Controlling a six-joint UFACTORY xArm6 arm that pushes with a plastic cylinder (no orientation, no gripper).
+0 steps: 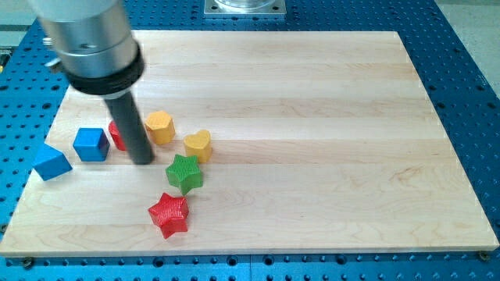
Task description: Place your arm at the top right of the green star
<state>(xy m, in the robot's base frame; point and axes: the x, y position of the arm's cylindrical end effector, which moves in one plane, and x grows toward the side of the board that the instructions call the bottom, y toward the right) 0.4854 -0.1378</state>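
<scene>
The green star (184,172) lies on the wooden board (328,117) left of centre, near the view's bottom. My tip (143,161) rests on the board to the left of the green star and slightly above it, a short gap apart. The rod rises toward the view's top left. A yellow heart (198,145) sits just above and right of the green star. An orange hexagon-like block (160,126) sits right of the rod. A red block (117,136) is partly hidden behind the rod.
A red star (170,215) lies below the green star. A blue cube (91,144) and a blue triangular block (51,162) sit near the board's left edge. A blue perforated table (469,78) surrounds the board.
</scene>
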